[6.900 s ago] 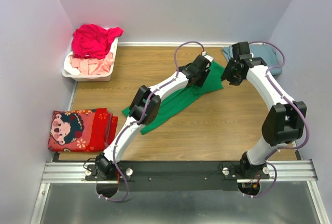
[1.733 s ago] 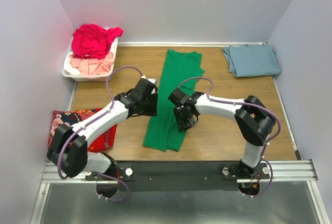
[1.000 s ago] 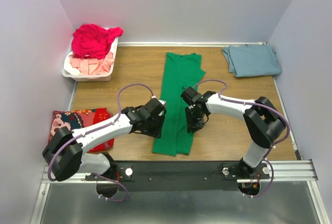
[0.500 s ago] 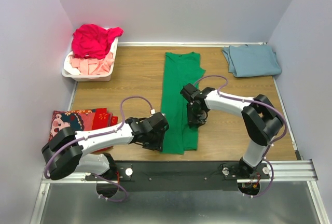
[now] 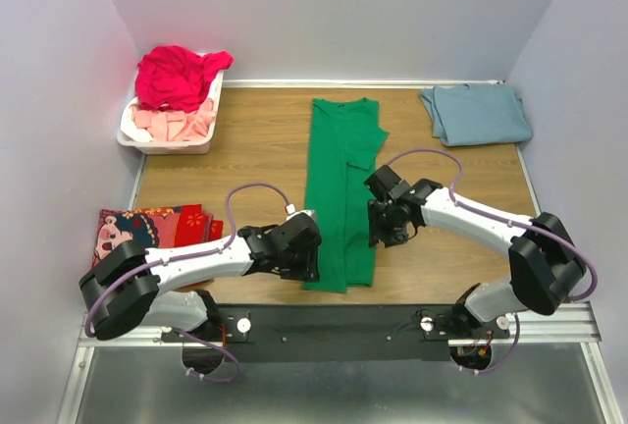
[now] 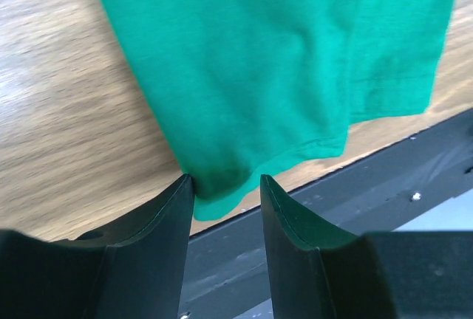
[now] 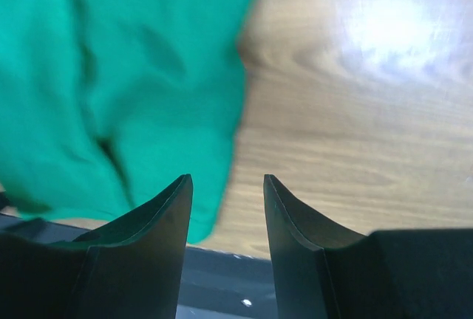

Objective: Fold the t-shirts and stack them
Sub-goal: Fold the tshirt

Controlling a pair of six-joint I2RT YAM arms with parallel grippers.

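A bright green t-shirt (image 5: 340, 188) lies on the wooden table as a long strip folded lengthwise, its collar at the far end. My left gripper (image 5: 304, 263) is at the shirt's near left corner. In the left wrist view the green t-shirt (image 6: 281, 60) has that corner lying between the open left gripper (image 6: 225, 180), just past the left fingertip. My right gripper (image 5: 379, 228) stands open at the shirt's right edge. In the right wrist view the right gripper (image 7: 228, 180) has the green t-shirt's edge between its fingers, bare wood to its right. A folded blue-grey t-shirt (image 5: 476, 115) lies at the back right.
A white basket (image 5: 167, 146) at the back left holds a magenta-red t-shirt (image 5: 177, 76) on pale pink t-shirts (image 5: 172, 125). A red patterned cloth (image 5: 152, 238) lies at the left edge. A black rail (image 5: 343, 321) runs along the near table edge, right below the green hem.
The green shirt went from a crumpled diagonal to a straight strip drawn toward the near edge. In the last second my right gripper opened and slid right, to the shirt's edge.
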